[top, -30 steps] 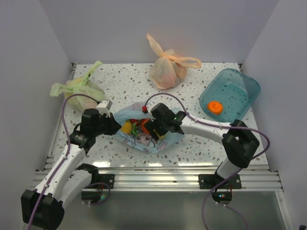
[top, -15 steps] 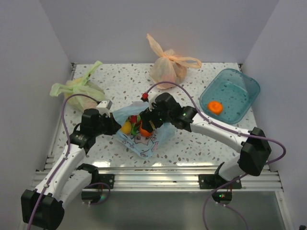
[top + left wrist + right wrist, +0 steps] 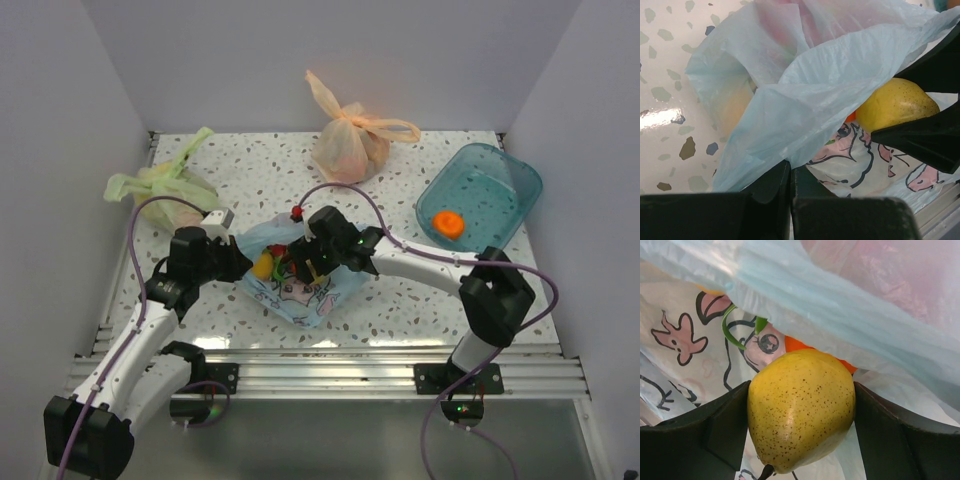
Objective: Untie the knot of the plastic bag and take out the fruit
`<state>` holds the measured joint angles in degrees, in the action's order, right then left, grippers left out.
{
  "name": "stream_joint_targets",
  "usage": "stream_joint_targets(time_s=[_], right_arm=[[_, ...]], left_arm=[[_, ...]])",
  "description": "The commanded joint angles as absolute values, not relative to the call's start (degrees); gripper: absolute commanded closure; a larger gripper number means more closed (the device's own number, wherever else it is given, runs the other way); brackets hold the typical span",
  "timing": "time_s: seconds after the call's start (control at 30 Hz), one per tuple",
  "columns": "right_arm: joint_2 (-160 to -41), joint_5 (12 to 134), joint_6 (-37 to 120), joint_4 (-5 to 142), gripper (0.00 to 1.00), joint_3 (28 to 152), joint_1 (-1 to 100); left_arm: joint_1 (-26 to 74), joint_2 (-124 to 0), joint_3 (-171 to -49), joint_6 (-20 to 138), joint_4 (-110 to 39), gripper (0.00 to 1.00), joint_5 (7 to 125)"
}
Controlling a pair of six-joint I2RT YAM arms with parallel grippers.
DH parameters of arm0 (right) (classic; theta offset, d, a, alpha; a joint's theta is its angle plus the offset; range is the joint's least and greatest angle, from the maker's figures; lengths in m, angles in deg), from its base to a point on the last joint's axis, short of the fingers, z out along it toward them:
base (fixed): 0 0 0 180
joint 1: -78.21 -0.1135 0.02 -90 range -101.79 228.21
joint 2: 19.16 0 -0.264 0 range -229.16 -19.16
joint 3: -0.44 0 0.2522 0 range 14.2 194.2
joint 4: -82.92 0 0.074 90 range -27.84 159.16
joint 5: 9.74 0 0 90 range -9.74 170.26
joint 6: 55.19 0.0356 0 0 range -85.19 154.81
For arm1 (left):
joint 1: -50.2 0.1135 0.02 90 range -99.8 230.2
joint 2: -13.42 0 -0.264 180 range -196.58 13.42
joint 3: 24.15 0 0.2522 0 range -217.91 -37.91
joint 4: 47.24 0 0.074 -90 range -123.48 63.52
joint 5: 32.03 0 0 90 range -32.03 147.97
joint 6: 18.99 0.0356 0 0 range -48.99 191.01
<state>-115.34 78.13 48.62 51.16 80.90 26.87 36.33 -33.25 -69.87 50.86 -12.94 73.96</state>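
The light blue plastic bag (image 3: pixel 300 290) with its pink cartoon print lies at the table's front middle, its mouth open. No knot shows. My left gripper (image 3: pixel 236 262) is shut on the bag's left rim, and the film is pinched between its fingers in the left wrist view (image 3: pixel 790 172). My right gripper (image 3: pixel 282 266) reaches into the bag's mouth and is shut on a speckled yellow fruit (image 3: pixel 800 410), which also shows in the left wrist view (image 3: pixel 895 102). An orange fruit (image 3: pixel 800 346) and green leaves (image 3: pixel 732 332) lie behind it inside the bag.
A green knotted bag (image 3: pixel 160 185) lies at the back left. An orange knotted bag (image 3: pixel 345 140) stands at the back middle. A teal bin (image 3: pixel 500 180) at the right holds one orange fruit (image 3: pixel 447 223). A metal rail (image 3: pixel 330 375) runs along the front edge.
My right gripper has shifted left inside the bag's mouth onto the yellow fruit. The bag's right side has drawn in leftwards. The left arm has not moved.
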Motion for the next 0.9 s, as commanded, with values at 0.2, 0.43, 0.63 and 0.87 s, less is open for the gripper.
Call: stream_joint_targets(time_s=[0.2,0.43,0.63,0.87], right_arm=[[-117.25,85.35,50.81,48.07,0.01,79.25,26.97],[-113.83,86.41,50.64,45.0,0.01,75.73,29.07],[-109.88,86.33,48.44,41.57,0.01,77.31,28.64],[-109.51,86.59,47.12,40.15,0.01,81.7,26.88]], left_arm=[[36.75,-32.37,-69.55,51.67,-15.63,0.98,73.71],[36.75,-32.37,-69.64,51.67,-15.72,0.98,73.88],[36.75,-32.45,-69.46,51.67,-15.72,0.98,74.06],[36.75,-32.63,-69.55,51.67,-15.72,0.98,74.15]])
